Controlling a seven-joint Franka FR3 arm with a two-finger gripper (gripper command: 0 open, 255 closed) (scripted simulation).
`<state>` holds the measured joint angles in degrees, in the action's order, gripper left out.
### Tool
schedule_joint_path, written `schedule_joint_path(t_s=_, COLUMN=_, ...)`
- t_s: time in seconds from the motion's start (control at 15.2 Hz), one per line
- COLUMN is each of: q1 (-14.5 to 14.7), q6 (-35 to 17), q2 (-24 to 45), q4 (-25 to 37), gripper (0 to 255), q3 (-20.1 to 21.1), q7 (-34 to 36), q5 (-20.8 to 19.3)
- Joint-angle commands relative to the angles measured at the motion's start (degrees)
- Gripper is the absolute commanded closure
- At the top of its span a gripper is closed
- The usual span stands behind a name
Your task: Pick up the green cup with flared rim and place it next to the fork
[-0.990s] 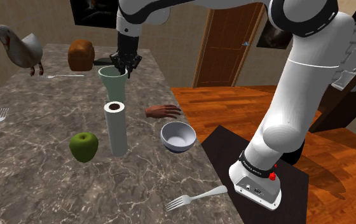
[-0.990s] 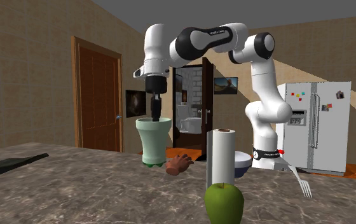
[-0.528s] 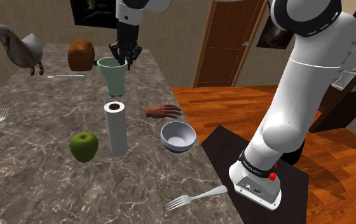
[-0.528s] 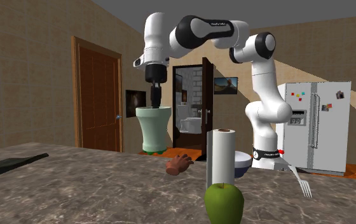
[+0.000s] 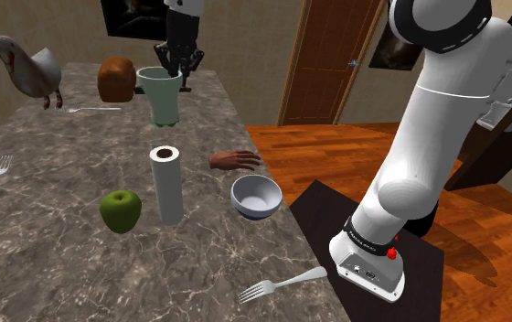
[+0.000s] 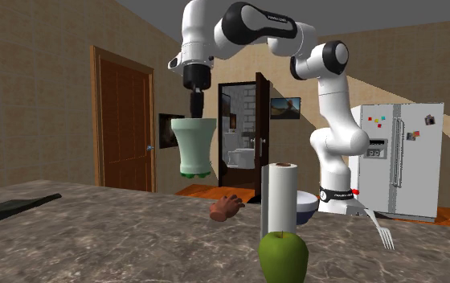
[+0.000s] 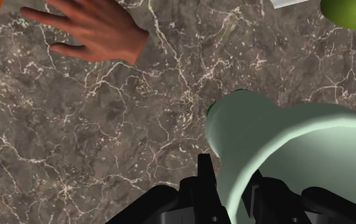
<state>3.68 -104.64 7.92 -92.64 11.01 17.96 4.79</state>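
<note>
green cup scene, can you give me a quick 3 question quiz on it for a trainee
1. True or false: the pale green cup stands on the marble counter.
2. Which thing stands nearest the green apple? A) bread loaf B) paper towel roll C) white bowl
3. Fill in: the gripper is shut on the cup's ____.
Key: 1 false, the cup hangs above the counter; 2 B; 3 rim, with one finger outside the wall and one inside.
</note>
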Motion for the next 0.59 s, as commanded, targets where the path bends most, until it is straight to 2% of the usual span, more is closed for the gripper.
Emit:
schedule_joint_path(t_s=0.0, q1=-0.01, q6=1.49, q2=-0.12, q4=1.39, gripper=255, q3=0.00, q7=0.11, q5=-0.01)
schedule_joint_path(t_s=0.4, q1=0.05, q6=5.60, q2=0.37, q4=6.00, gripper=255, q3=0.02, q7=0.54, q5=-0.18)
schedule_joint_path(t_s=0.53, q1=0.73, q6=4.31, q2=-3.42, q4=1.13, gripper=255, q3=0.68, q7=1.80, q5=0.41)
